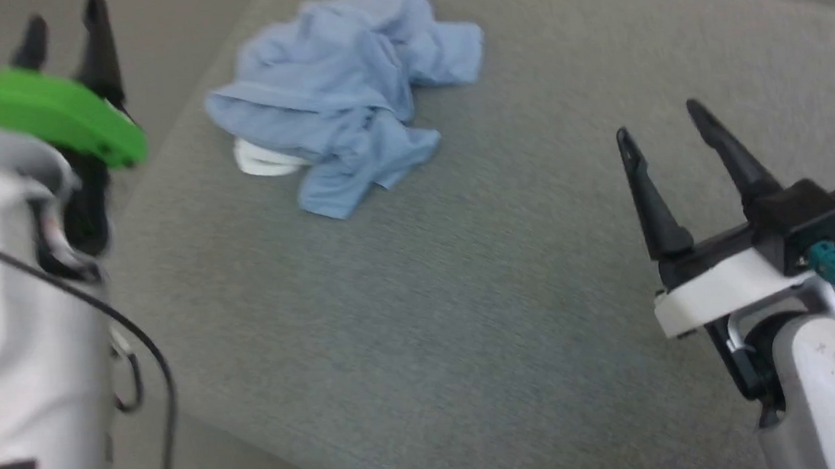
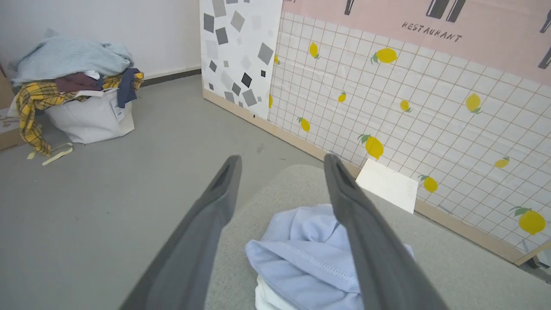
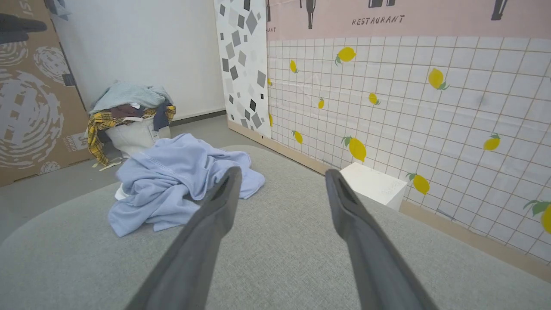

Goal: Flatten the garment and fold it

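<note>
**Head view:** The shirt [image 1: 350,95] lies in a crumpled heap at the far left of the grey tabletop [image 1: 470,298], with white fabric showing at its near edge and nothing spread flat yet. My left tool [image 1: 64,23] hangs by the tabletop's left edge, near the heap, fingers parted and empty. My right tool [image 1: 658,121] waits well apart over bare tabletop, also spread wide and holding nothing. I judge both are poised for a first grab.

**Left wrist view:** I look between my parted fingers at the heap just below, where a stitched hem lies uppermost, a likely first hold. A white box [image 2: 387,185] stands past the tabletop against the lemon-print wall, and I cannot tell what is in it. On the floor a white bag [image 2: 94,120] overflows with clothes [image 2: 64,56], pale blue knit on top and yellow plaid trailing over the rim.

**Right wrist view:** The heap sits ahead and left of my open fingers, untouched. The brimming bag stands on the floor behind it.
</note>
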You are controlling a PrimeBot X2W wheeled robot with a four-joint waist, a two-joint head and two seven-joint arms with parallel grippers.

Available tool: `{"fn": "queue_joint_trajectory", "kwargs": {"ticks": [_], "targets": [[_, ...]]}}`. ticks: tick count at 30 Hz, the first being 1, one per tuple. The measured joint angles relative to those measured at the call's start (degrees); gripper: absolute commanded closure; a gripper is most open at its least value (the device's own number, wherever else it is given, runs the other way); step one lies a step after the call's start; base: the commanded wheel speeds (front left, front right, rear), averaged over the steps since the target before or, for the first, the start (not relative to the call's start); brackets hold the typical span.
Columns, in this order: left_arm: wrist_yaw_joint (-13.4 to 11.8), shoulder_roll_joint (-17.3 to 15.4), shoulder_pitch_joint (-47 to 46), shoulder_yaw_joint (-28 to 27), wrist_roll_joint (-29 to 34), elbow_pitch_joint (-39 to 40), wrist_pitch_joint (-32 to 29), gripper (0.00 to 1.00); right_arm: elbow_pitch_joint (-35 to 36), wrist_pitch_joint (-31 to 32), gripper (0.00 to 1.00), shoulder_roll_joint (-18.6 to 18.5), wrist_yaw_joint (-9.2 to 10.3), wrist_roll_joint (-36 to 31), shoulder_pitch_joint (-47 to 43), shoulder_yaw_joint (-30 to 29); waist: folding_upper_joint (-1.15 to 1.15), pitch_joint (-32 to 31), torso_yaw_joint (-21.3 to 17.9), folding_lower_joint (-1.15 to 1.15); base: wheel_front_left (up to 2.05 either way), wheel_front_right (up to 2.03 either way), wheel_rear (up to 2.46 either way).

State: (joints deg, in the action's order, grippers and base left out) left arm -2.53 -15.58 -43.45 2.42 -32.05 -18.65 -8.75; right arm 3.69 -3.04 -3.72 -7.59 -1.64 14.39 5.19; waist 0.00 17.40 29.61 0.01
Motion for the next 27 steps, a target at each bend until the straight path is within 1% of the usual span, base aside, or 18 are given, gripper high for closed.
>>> {"fn": "queue_joint_trajectory", "kwargs": {"ticks": [4, 7, 9, 13, 17, 18, 19, 20, 21, 22, 24, 27], "targets": [[0.49, -3.11, -4.48, -1.27, -2.74, -3.42, -7.36, 0.0, 0.07, -0.4, 0.0, -0.6, 0.0, 0.01, 2.44, 1.07, 0.0, 5.47, -3.39, 0.01, 0.0, 0.0, 0.0], [0.49, -5.95, -4.76, -2.71, -4.63, -5.2, -12.29, 0.0, 0.05, -1.31, 0.0, -0.43, 0.0, 0.04, 4.39, 1.63, 0.0, 8.67, -6.69, 0.01, 0.0, 0.0, 0.0], [0.3, -6.89, -4.7, -4.14, -6.66, -5.7, -15.15, 0.0, -0.07, -2.02, 0.0, -0.35, 0.0, 0.2, 5.14, 1.68, 0.0, 10.43, -9.04, 0.0, 0.0, 0.0, 0.0], [-1.97, -8.61, -2.59, -5.65, -9.09, -5.44, -22.13, 0.0, -0.51, -3.39, 0.0, -0.24, 0.0, 0.67, 6.08, 1.27, 0.0, 13.72, -13.91, 0.0, 0.0, 0.0, 0.0], [-4.66, -10.0, 1.72, -5.58, -9.39, -4.65, -28.0, 0.0, -1.78, -4.38, 0.0, 0.0, 0.0, 1.22, 6.18, 0.63, 0.0, 16.52, -18.12, 0.0, 0.0, 0.0, 0.0], [-5.65, -10.39, 2.8, -5.65, -9.37, -4.36, -29.11, 0.0, -2.27, -4.66, 0.0, 0.03, 0.0, 1.29, 6.17, 0.57, 0.0, 17.12, -19.13, 0.0, 0.0, 0.0, 0.0], [-6.67, -11.15, 3.69, -5.72, -9.24, -3.92, -30.03, 0.0, -2.83, -4.94, 0.0, 0.11, 0.0, 1.32, 6.16, 0.58, 0.0, 17.61, -20.06, -0.01, 0.0, 0.0, 0.0], [-7.68, -12.89, 4.71, -6.05, -9.15, -2.56, -31.76, 0.02, -3.68, -5.55, 0.0, 0.29, 0.0, 1.86, 6.12, 0.67, 0.01, 18.22, -21.65, -0.01, 0.0, 0.0, 0.0], [-7.69, -13.57, 5.38, -6.33, -9.14, -1.72, -32.05, 0.56, -4.01, -5.83, 0.0, 0.43, 0.0, 2.09, 6.12, 0.75, 0.01, 18.37, -22.44, -0.01, 0.0, 0.0, 0.0], [-7.69, -14.24, 6.02, -6.54, -8.83, -1.09, -31.83, 1.0, -4.32, -6.12, 0.0, 0.53, 0.0, 2.19, 6.11, 0.77, 0.01, 18.39, -23.03, -0.01, 0.0, 0.0, 0.0], [-7.65, -15.58, 7.81, -6.46, -7.04, -0.18, -29.13, 1.0, -5.21, -6.57, 0.0, 0.63, 0.0, 2.32, 5.93, 0.76, 0.01, 17.8, -23.99, -0.01, 0.0, 0.0, 0.0], [-7.65, -16.05, 9.8, -6.47, -3.88, 0.34, -22.58, 1.0, -6.62, -6.69, 0.0, 0.65, 0.0, 2.54, 4.77, 0.43, 0.01, 16.11, -24.94, -0.01, 0.0, 0.0, 0.0]]}}
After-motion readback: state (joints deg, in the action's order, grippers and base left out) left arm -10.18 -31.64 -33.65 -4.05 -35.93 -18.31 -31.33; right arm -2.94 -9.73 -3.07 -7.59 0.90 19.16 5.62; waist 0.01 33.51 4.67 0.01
